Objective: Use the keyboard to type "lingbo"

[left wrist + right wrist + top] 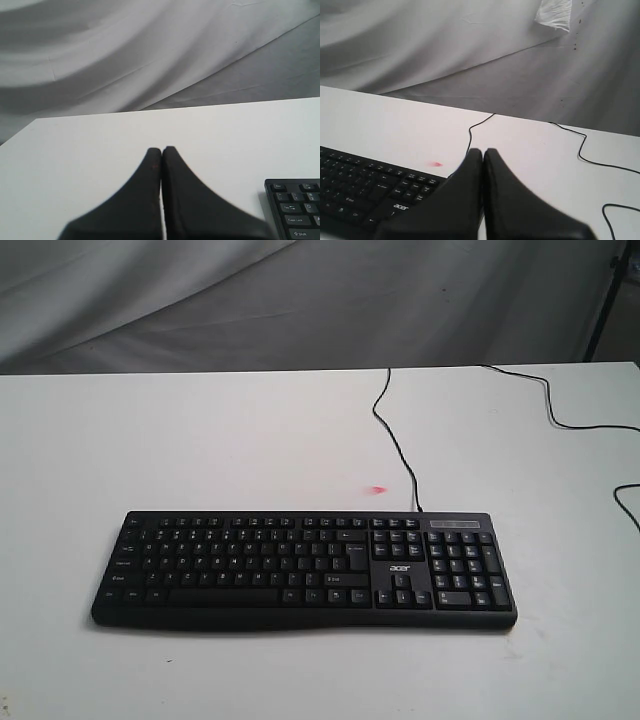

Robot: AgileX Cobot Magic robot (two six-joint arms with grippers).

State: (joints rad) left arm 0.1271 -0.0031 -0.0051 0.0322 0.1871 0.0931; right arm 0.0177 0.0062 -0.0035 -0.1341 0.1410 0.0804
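The left pincer [161, 149] is closed on nothing, its two black fingers pressed together and pointing across the white worktop [75, 150] towards a grey draped cloth [150, 50]; the keyboard [300, 565] lies well apart from it, off to one side, and only a corner shows in the left wrist view, with "Tab", "Caps Lock" and "Shift" legible. In the exterior view the black keyboard lies flat towards the worktop's near edge, with neither pincer in sight; a white "acer" logo [399, 567] sits above the arrow keys; a thin black cable [385, 420] runs from the back edge past a small pink mark [378, 489]. The right pincer [483, 150] is likewise closed and empty; in its wrist view it hides the keyboard's number-pad end, without touching it; its tips point towards the cloth.
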